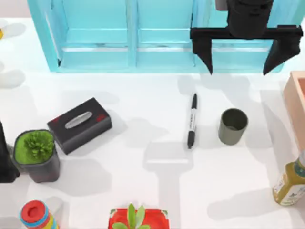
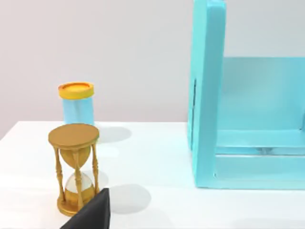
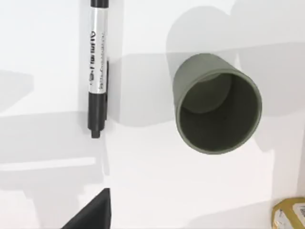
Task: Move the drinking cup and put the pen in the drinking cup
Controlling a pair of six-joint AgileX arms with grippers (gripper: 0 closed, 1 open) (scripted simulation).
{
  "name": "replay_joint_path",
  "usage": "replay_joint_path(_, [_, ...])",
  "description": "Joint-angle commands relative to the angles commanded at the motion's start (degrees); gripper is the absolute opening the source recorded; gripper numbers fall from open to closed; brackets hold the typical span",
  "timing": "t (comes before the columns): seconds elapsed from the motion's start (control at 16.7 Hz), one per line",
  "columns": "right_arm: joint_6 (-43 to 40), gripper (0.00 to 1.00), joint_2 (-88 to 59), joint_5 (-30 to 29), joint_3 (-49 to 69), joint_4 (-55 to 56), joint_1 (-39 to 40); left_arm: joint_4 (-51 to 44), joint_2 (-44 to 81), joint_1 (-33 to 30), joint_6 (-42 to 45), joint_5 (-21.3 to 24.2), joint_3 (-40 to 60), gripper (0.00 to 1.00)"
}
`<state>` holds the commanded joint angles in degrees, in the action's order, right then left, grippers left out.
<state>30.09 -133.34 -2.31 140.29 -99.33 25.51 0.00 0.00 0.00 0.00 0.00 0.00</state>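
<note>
R gripper (image 1: 238, 59) hangs high over the back of the table, in front of the blue shelf (image 1: 128, 43), fingers (image 1: 205, 52) spread wide, nothing between them. It sits above and a bit behind the cup (image 1: 233, 126), clear of it.

Cup stands upright on the white table (image 1: 143, 181), right of centre, mouth open. R wrist view looks straight down into it (image 3: 218, 102); inside dark and bare. Pen (image 1: 191, 120) lies flat just left of the cup, not touching, running front to back, white label band mid-barrel. Same pair in the R wrist view: pen (image 3: 97, 71) beside cup, a gap between.

L gripper (image 1: 5, 157) sits at the far left edge by the potted plant (image 1: 37, 155); can't tell how its fingers stand. L wrist view shows a gold hourglass (image 2: 74, 167), a yellow-lidded jar (image 2: 76, 102) behind it, and the shelf's side wall (image 2: 207, 90).

Also on the table: black tissue box (image 1: 79, 124) right of the plant, red pot w/ green leaves (image 1: 137, 218) at front centre, striped stack (image 1: 37, 214) front left, bottle (image 1: 290, 183) at right, wooden box (image 1: 295, 102) on the right edge.
</note>
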Motion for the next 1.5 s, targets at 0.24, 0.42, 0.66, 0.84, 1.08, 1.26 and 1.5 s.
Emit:
replay_joint_path(0.24, [7.85,1.0,-14.27,-2.95,13.97,-2.87,4.8,0.0,0.0,0.0,0.0,0.0,0.0,1.0])
replay_joint_path(0.42, [12.9,1.0,-22.6,-4.81,22.17,-4.39,7.87,0.0,0.0,0.0,0.0,0.0,0.0,1.0])
replay_joint_path(0.66, [15.45,1.0,-26.39,-5.67,25.96,-5.21,9.43,0.0,0.0,0.0,0.0,0.0,0.0,1.0])
replay_joint_path(0.84, [15.37,1.0,-30.58,-5.24,34.16,-3.87,9.34,0.0,0.0,0.0,0.0,0.0,0.0,1.0])
replay_joint_path(1.08, [15.26,1.0,-31.23,-5.48,31.51,-4.02,9.26,0.0,0.0,0.0,0.0,0.0,0.0,1.0])
replay_joint_path(1.26, [15.15,1.0,-30.71,-5.7,27.3,-2.31,9.12,0.0,0.0,0.0,0.0,0.0,0.0,1.0])
replay_joint_path(1.5, [14.99,1.0,-28.38,-5.79,20.25,2.35,8.93,0.0,0.0,0.0,0.0,0.0,0.0,1.0])
